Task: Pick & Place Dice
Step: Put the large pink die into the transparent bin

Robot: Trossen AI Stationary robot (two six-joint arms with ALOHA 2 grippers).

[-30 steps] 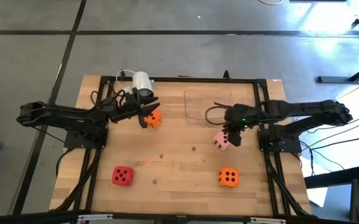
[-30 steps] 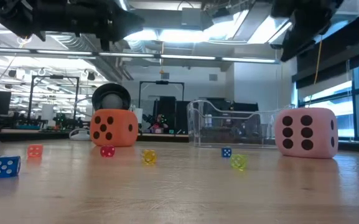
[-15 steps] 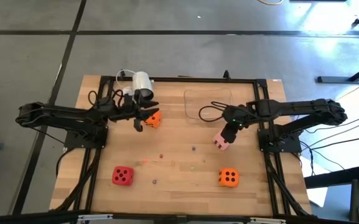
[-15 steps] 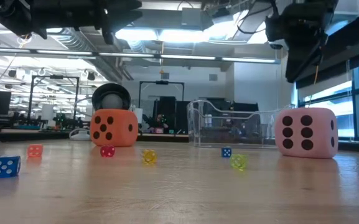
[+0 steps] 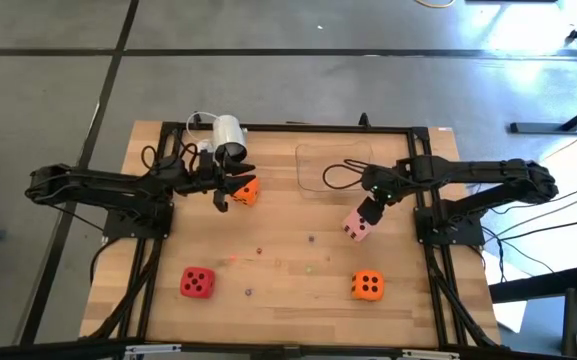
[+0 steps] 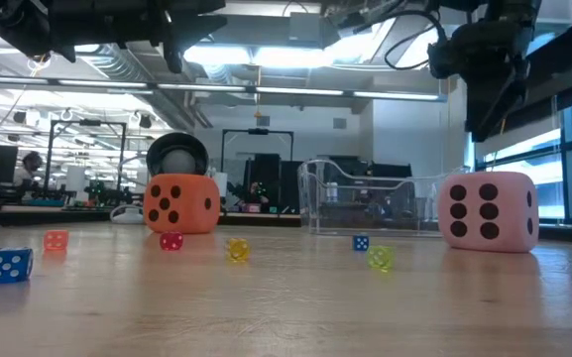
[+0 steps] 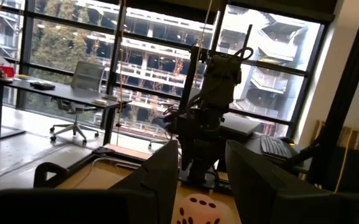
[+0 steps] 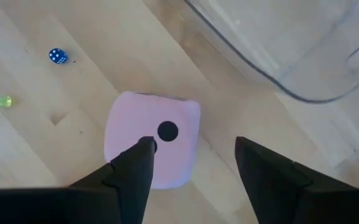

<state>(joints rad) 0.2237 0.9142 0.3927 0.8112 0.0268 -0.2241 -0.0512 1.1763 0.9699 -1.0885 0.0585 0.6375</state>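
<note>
- L gripper (image 5: 230,192) hovers high above the orange die (image 5: 246,189) near the white cam (image 5: 230,132) at the table's far-left part; fingers apart w/ nothing between them.
- Red die (image 5: 197,282) sits near-left on the wood table (image 5: 288,300), well apart from both arms.
- Tiny coloured dice scattered mid-table; no readable writing or brand anywhere.
- Clear tray (image 5: 330,165) at far centre.
- R gripper (image 5: 367,207) just above the pale pink die (image 5: 357,227), fingers spread wide, not clamped; die rests on the table just by the tray.
- Second orange die (image 5: 367,286) near-right, alone.
</note>
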